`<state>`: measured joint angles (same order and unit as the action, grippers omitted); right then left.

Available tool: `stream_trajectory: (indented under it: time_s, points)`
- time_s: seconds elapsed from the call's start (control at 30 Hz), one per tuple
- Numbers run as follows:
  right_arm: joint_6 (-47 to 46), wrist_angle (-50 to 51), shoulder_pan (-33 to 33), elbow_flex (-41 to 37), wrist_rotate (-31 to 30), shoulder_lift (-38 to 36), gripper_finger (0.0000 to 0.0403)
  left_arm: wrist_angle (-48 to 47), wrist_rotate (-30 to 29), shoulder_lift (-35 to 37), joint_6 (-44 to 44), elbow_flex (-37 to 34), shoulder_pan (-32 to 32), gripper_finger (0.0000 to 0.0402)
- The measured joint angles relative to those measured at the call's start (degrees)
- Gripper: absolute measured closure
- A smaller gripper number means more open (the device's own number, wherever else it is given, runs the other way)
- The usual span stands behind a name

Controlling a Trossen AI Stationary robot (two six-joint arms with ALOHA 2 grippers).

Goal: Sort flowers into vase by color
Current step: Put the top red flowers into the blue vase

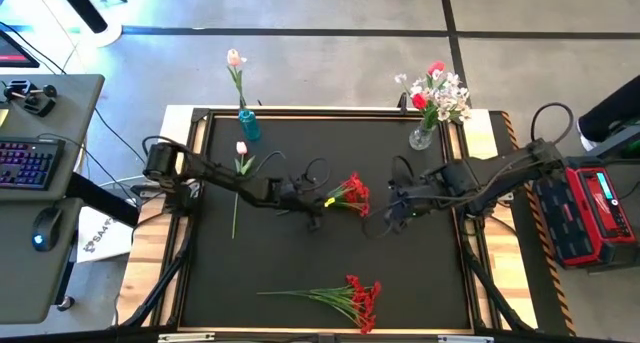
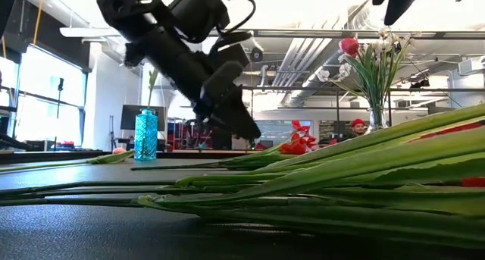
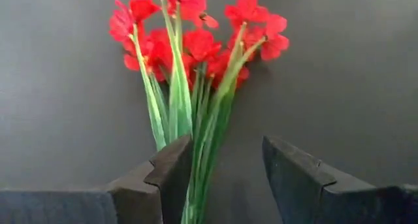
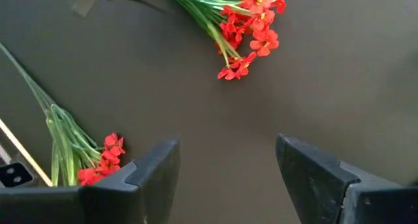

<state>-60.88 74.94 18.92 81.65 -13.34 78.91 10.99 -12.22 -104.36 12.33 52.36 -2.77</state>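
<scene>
- A red bunch (image 1: 345,299) lies unsorted at the mat's near edge.
- Mid-mat, the left gripper (image 1: 318,204) stands spread around the stems of a second bunch (image 1: 352,194), not clamped; the right gripper (image 1: 385,223) hangs unclenched, empty.
- A loose tulip (image 1: 240,163) remains.
- Far edge: blue vase (image 1: 248,124) with one tulip, glass vase (image 1: 422,136) with mixed blooms.
- Office beyond.

left tool (image 1: 322,205): mid-table, low, jaws apart; right tool (image 1: 382,221): raised mid-table, jaws apart

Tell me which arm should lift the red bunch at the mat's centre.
Left. The left gripper is open around the stems of that red bunch. The right gripper, also open, holds nothing beside it.
</scene>
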Motion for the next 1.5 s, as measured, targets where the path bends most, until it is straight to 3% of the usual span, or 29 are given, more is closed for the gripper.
stream_trajectory:
  time_s: [0.27,0.6,0.8,1.07,1.33,1.5]
  points:
    - [-1.36,-0.20,3.00,0.00,-0.33,0.00,0.0164,-2.02,0.63,-1.84,-1.94,0.42,3.94,0.0227]
    - [-2.30,-0.22,6.19,0.00,-2.92,0.00,0.0164,-3.18,11.27,-4.83,3.67,0.50,5.85,0.0236]
    - [-2.26,-0.22,7.50,0.00,-6.23,0.00,0.0164,-3.21,9.96,-5.68,6.53,0.63,4.27,0.0285]
    - [-2.32,-0.17,7.81,0.00,-9.08,0.00,0.0164,-3.68,10.37,-5.49,13.00,1.65,3.78,0.0391]
    - [-2.14,1.06,8.20,0.00,-15.13,0.00,0.0164,-4.00,10.17,-0.29,15.99,5.15,4.73,0.0398]
    - [-2.14,1.63,7.00,-1.14,-16.19,-0.04,0.0164,-4.36,5.21,6.80,15.20,5.25,5.94,0.0400]
